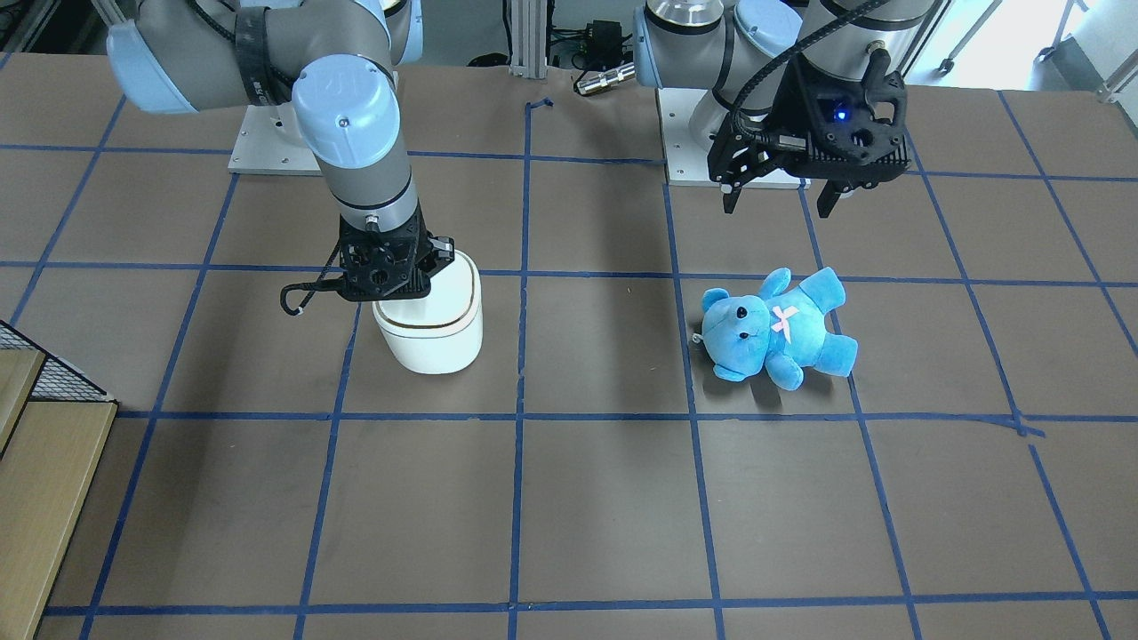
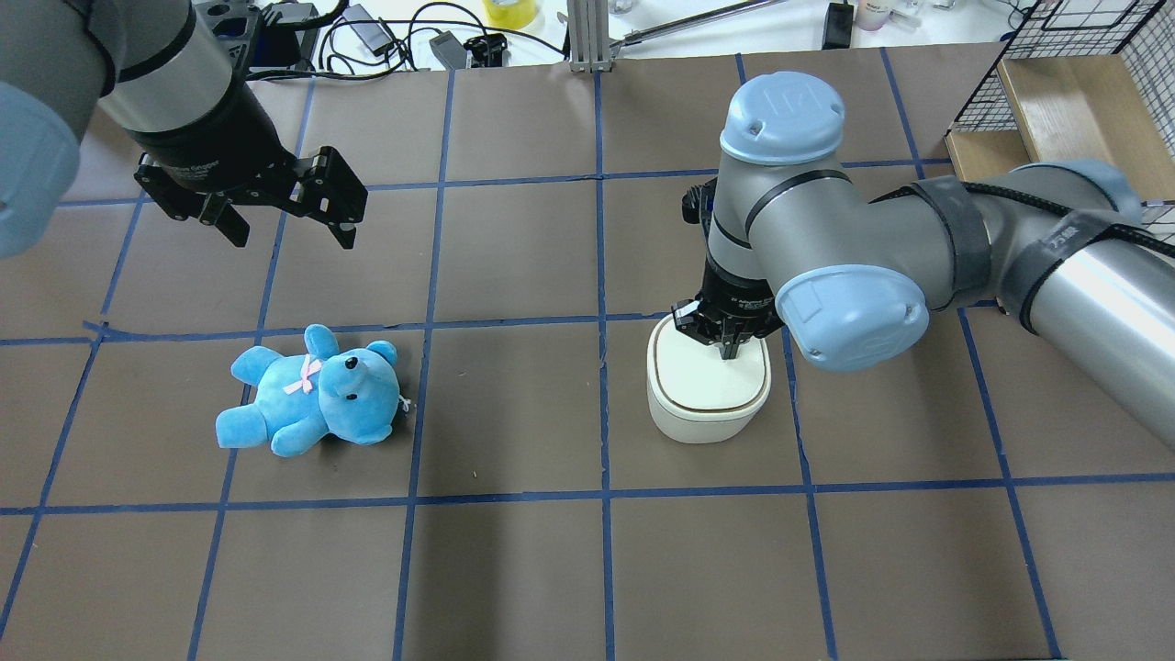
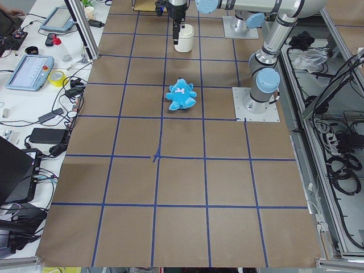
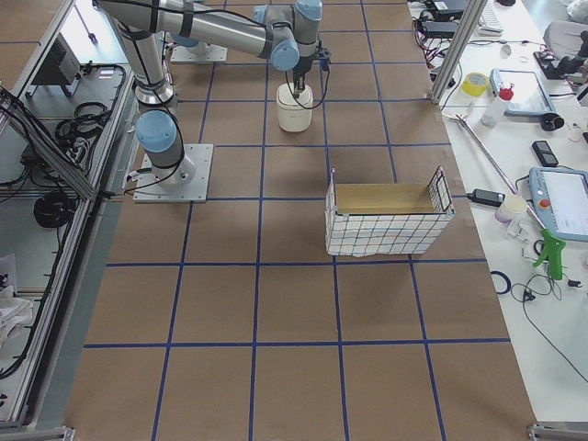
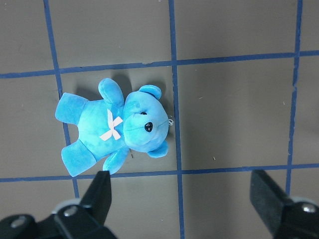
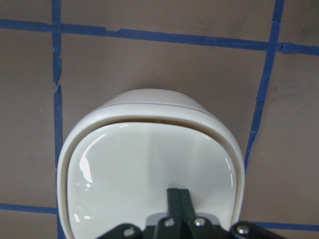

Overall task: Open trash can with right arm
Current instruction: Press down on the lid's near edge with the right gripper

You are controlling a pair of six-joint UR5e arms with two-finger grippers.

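The white trash can (image 1: 436, 338) stands on the brown table; it also shows in the overhead view (image 2: 702, 404) and the right wrist view (image 6: 149, 154). My right gripper (image 2: 730, 349) points straight down. Its fingertips are shut together and rest on the lid near its middle. A thin beige gap shows along the lid's far edge. My left gripper (image 2: 292, 234) is open and empty, hovering above and behind the blue teddy bear (image 2: 312, 390), which lies on its back (image 5: 114, 127).
A wire basket with a wooden floor (image 2: 1056, 101) stands at the table's far corner on my right side, also seen in the exterior right view (image 4: 386, 216). Blue tape lines grid the table. Cables and tools lie beyond the far edge.
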